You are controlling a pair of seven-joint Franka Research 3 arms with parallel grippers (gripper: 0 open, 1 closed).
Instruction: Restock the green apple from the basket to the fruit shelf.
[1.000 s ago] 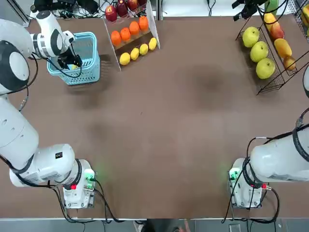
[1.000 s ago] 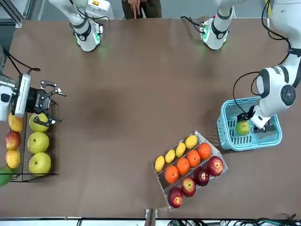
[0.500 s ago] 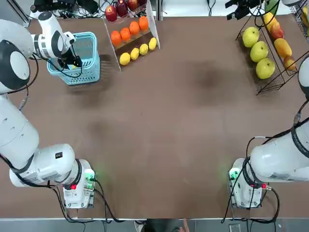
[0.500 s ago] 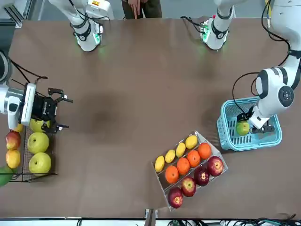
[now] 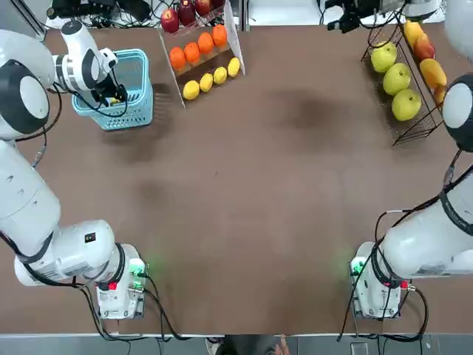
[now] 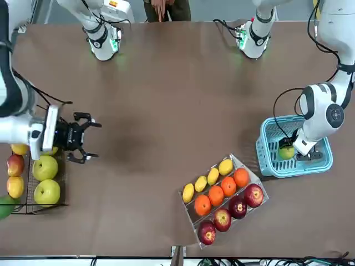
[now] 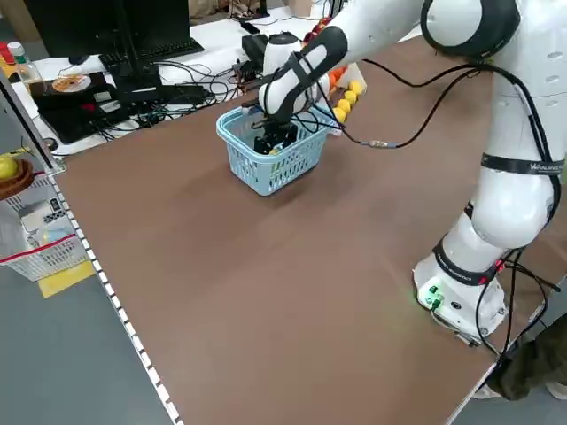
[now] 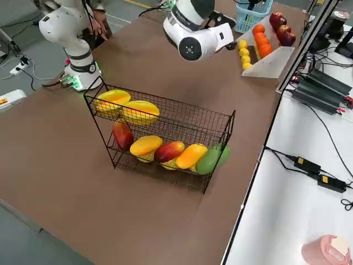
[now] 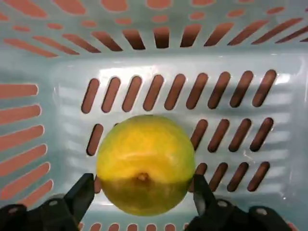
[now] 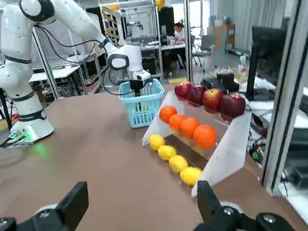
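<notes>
The green apple [image 9: 144,161] lies low in the light blue basket [image 5: 133,112] at the table's far left corner. My left gripper [image 9: 142,192] reaches down into the basket, still open around the apple, with a finger on each side of it. From the front, the apple [image 6: 286,151] shows beside the left gripper [image 6: 297,148] inside the basket [image 6: 272,162]. The black wire fruit shelf [image 5: 415,130] stands at the far right and carries yellow-green apples [image 5: 397,77]. My right gripper [image 6: 96,141] hovers open and empty just off the shelf [image 6: 62,166], on the side toward the table's middle.
A white slanted stand [image 5: 235,37] of oranges, lemons and red apples sits right of the basket. The shelf's back trays hold mangoes [image 8: 144,146]. A person [image 6: 166,8] stands at the table's near edge. Cables and monitors lie beyond the far edge.
My right gripper has pulled away from the fruit shelf toward the table's middle, still open. My left gripper has stayed in the basket around the apple, shifting only slightly.
</notes>
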